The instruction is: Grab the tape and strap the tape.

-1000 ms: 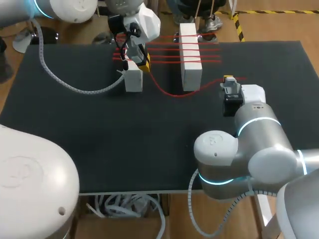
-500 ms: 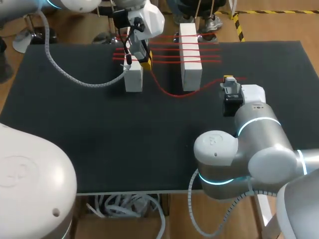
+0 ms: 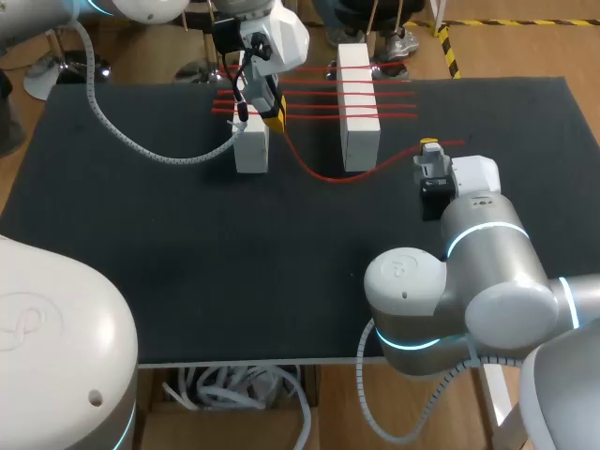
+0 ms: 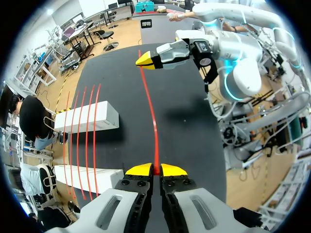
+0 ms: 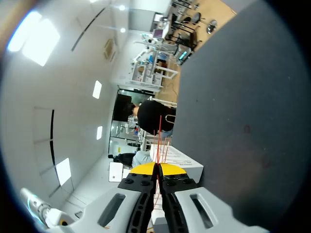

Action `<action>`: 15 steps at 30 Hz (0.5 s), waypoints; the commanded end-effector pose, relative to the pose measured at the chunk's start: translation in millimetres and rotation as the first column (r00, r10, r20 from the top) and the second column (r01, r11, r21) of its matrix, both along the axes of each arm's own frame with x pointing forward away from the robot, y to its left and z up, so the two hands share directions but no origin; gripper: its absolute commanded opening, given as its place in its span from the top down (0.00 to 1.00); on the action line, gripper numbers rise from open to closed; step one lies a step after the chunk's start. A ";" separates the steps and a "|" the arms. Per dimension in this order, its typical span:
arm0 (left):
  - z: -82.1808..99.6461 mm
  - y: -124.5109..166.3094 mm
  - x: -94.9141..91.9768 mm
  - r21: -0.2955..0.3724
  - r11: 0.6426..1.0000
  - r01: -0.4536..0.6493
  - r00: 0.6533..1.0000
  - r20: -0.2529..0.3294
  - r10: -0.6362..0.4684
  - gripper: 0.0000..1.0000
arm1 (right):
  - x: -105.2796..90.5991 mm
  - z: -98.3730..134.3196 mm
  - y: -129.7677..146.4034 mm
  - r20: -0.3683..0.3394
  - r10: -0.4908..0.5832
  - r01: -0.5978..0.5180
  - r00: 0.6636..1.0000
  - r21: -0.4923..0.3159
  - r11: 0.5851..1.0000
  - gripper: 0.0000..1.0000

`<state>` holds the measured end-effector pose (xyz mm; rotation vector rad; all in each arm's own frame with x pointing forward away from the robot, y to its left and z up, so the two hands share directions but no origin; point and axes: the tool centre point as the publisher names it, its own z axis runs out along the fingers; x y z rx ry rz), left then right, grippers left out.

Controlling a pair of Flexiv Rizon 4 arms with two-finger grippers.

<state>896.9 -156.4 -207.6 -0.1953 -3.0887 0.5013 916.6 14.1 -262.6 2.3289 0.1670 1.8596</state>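
Right hand (image 3: 429,143), shut on the red tape (image 4: 154,121), has edged toward 12 o'clock, likely tightening slack; left hand (image 4: 156,170) clamps it too.

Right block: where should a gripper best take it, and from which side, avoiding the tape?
Probably best to grip the block at its near end from above, fingers across its narrow width. It is long and thin; the tape crosses its middle and far part, while the near end is bare.
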 end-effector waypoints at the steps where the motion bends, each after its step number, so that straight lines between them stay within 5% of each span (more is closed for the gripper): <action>1: 0.5 -0.9 0.3 0.005 1.000 -0.001 1.000 -0.001 0.001 1.00 | -1.5 11.1 12.0 0.109 0.005 0.038 0.994 -0.393 0.919 1.00; 10: 0.5 -0.9 0.3 0.005 1.000 -0.001 1.000 -0.001 0.001 1.00 | -11.9 29.4 11.5 0.081 0.143 -0.032 0.986 -0.759 0.650 1.00; 13: 0.5 -0.9 0.3 0.005 1.000 -0.001 1.000 -0.001 0.001 1.00 | -13.3 35.3 12.2 0.068 0.158 -0.042 0.985 -0.796 0.604 1.00; 15: 0.5 -0.9 0.3 0.005 1.000 -0.001 1.000 -0.001 0.001 1.00 | -14.9 39.3 8.7 0.000 0.123 -0.077 0.992 -0.774 0.628 1.00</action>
